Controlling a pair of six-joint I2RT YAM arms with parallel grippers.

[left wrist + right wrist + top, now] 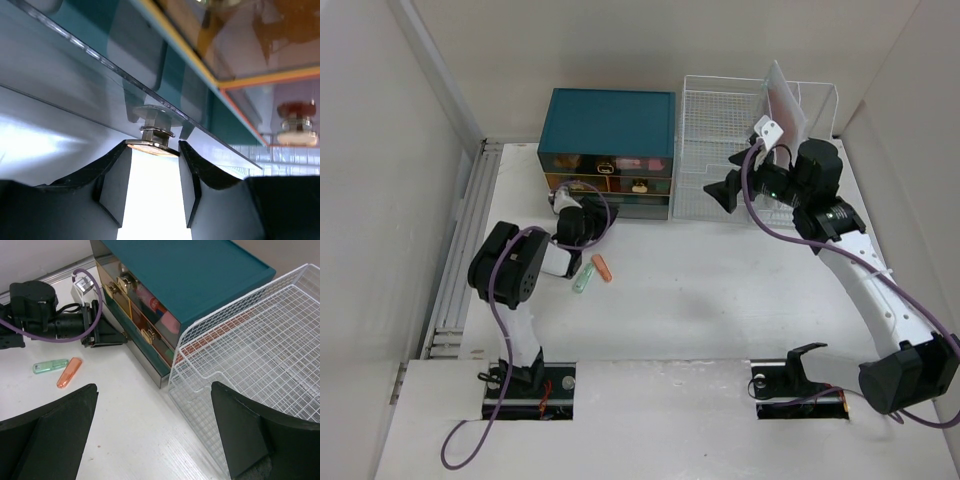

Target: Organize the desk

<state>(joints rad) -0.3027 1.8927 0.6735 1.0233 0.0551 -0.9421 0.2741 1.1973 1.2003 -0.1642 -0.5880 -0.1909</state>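
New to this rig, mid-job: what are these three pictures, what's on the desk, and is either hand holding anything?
Two robot arms, left and right, are bolted at the near edge of a flat white desk. The overhead picture looks down from above and behind them; the other two come from a camera on each wrist. At the back stand a teal box of drawers and a white wire rack. A small green stick and a small orange stick lie loose. The left hand has its fingers either side of a metal drawer knob; a firm pinch is not clear. The right hand is wide open, empty.
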